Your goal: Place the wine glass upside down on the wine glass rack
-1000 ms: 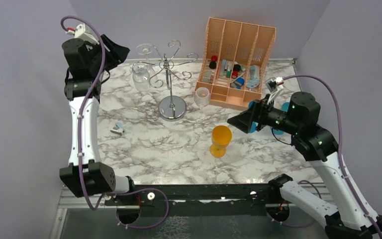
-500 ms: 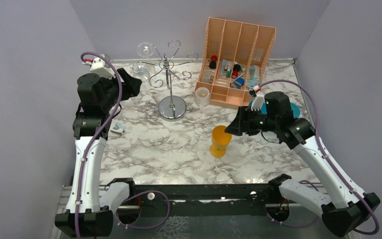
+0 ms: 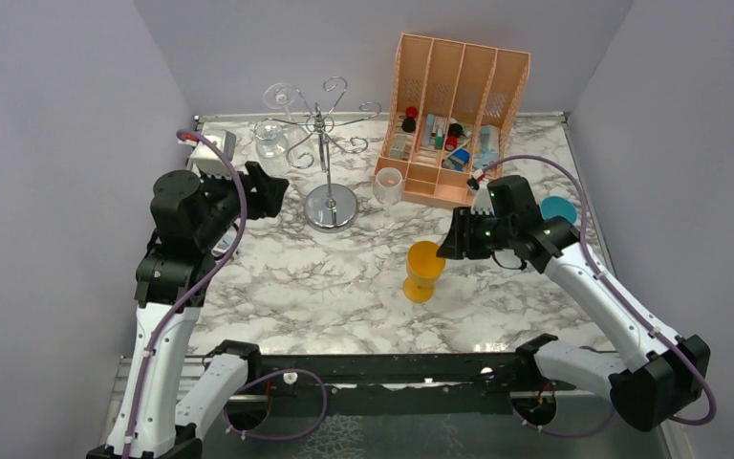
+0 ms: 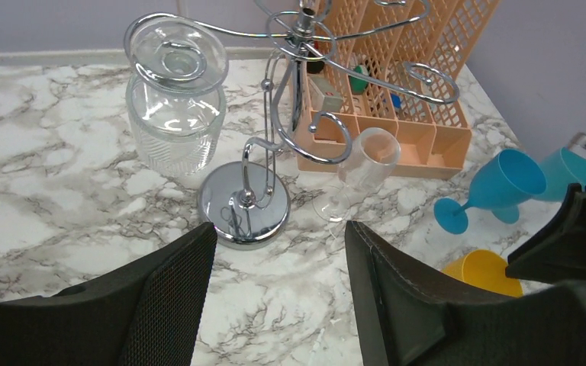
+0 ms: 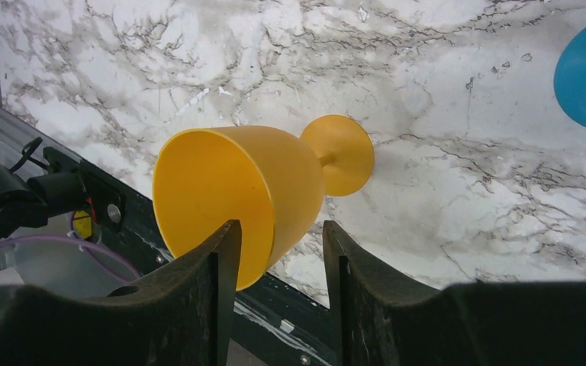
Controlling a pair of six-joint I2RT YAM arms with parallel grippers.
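The yellow wine glass (image 3: 423, 270) stands upright on the marble table, right of centre. My right gripper (image 3: 451, 239) is at its rim. In the right wrist view the rim wall (image 5: 290, 206) sits between the narrowed fingers of my right gripper (image 5: 280, 229), one finger over the mouth, and a gap shows on the outer side. The silver wine glass rack (image 3: 330, 143) stands at the back, with a clear glass (image 4: 175, 114) hanging upside down on its left arm. My left gripper (image 3: 272, 191) is open and empty, left of the rack's base (image 4: 244, 202).
An orange slotted organiser (image 3: 459, 96) stands at the back right, with a clear wine glass (image 4: 366, 164) in front of it. Blue glasses (image 4: 503, 183) lie to the right of the yellow one. A small clip (image 3: 225, 249) lies by the left arm.
My right gripper has moved down to the yellow glass's rim and its jaws have narrowed. My left arm has come down and back from the hung clear glass.
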